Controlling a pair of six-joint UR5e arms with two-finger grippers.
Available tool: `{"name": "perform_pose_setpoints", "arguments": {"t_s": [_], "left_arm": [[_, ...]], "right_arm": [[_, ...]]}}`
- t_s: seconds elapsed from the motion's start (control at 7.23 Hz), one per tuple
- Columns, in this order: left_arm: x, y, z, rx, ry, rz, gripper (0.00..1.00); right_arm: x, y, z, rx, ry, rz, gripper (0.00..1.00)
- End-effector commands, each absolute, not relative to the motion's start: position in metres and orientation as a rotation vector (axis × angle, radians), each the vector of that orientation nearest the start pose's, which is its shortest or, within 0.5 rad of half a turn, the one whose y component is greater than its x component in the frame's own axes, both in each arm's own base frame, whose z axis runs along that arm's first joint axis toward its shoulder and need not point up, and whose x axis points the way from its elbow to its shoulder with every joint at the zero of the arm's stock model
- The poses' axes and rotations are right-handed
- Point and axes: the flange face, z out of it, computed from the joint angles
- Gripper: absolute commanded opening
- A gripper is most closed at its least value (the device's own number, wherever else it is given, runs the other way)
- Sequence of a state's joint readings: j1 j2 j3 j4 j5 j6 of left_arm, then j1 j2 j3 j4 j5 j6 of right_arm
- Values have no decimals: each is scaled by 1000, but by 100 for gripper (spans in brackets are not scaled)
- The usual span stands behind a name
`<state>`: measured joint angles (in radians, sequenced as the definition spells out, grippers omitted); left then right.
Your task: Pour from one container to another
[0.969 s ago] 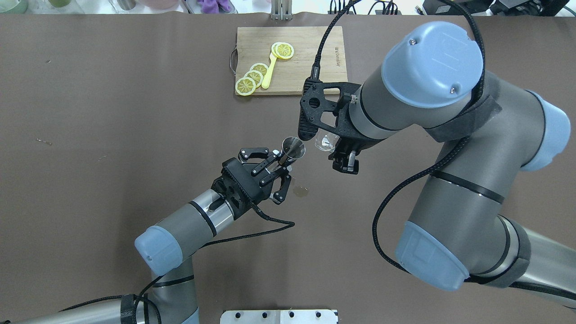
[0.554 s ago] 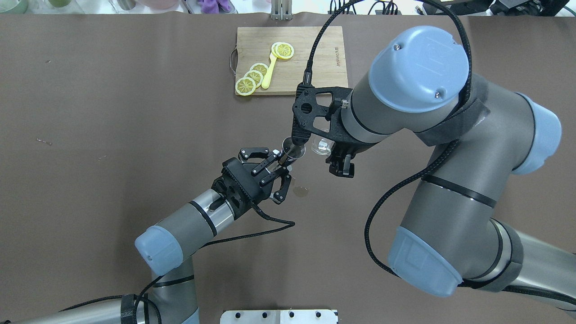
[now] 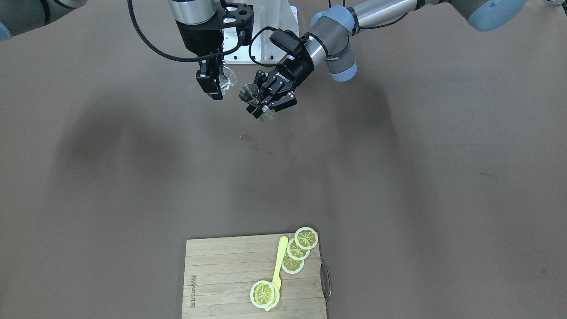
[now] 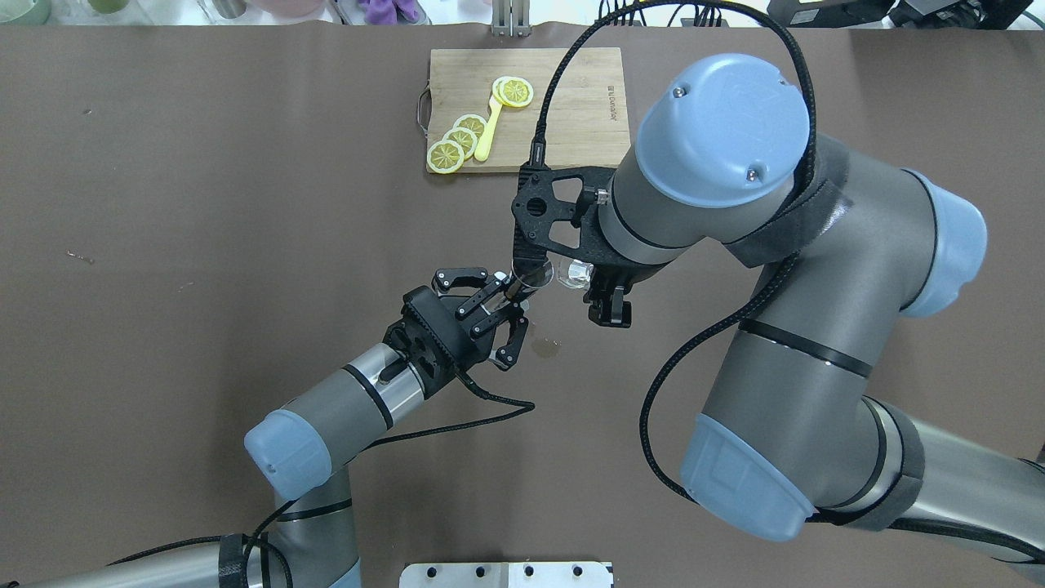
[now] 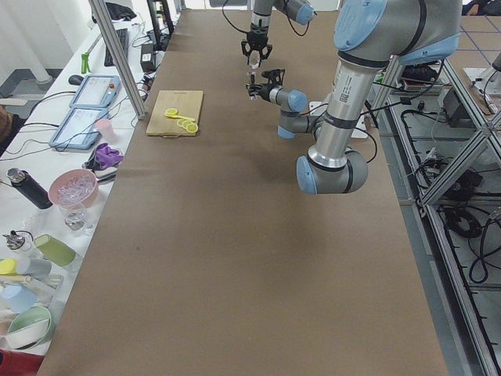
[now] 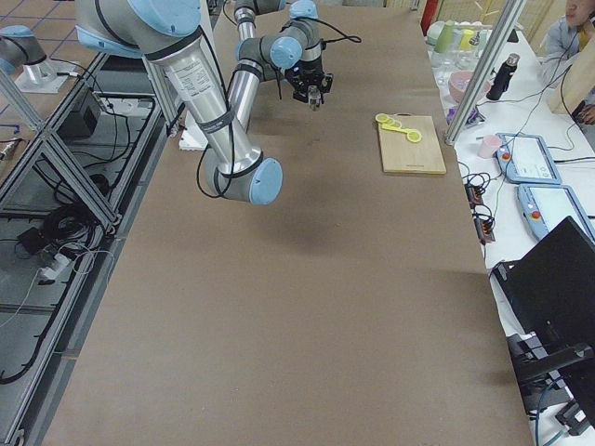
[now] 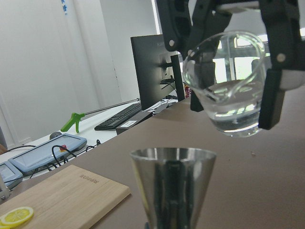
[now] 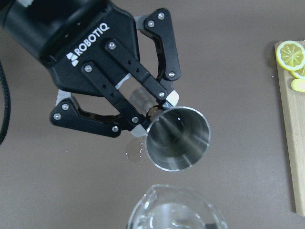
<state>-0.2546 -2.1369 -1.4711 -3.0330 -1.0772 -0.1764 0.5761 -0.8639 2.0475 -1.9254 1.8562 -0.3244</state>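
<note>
My left gripper (image 4: 513, 296) is shut on the waist of the grey metal jigger (image 4: 535, 278), held off the table with its open cone (image 8: 178, 138) facing up and tilted. In the overhead view the right wrist's camera mount partly covers the jigger's rim. My right gripper (image 3: 217, 86) is shut on the small clear glass pitcher (image 3: 227, 80). The pitcher (image 7: 231, 95) hangs close beside and a little above the jigger (image 7: 172, 186), with some clear liquid in its bottom and its lip turned toward the jigger. The two do not touch.
A small wet spot (image 4: 545, 347) marks the brown table under the grippers. A wooden cutting board (image 4: 571, 98) with lemon slices (image 4: 457, 139) and a yellow spoon lies at the far side. Monitors and tablets stand beyond the table edge.
My right arm has moved left, carrying the pitcher nearer to the jigger's rim. The left arm and jigger have stayed still.
</note>
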Motion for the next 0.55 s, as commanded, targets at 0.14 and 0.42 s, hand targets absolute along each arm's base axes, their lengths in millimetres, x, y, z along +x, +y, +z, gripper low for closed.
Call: {"name": "perform_pose_setpoints", "arguments": {"t_s": [0.14, 0.42], "left_arm": [[560, -332, 221, 1594, 1030, 301, 0], [560, -332, 221, 1594, 1031, 302, 0]], "right_arm": [[-422, -399, 109, 735, -561, -1360, 0], [-430, -404, 103, 721, -546, -1388, 0]]}}
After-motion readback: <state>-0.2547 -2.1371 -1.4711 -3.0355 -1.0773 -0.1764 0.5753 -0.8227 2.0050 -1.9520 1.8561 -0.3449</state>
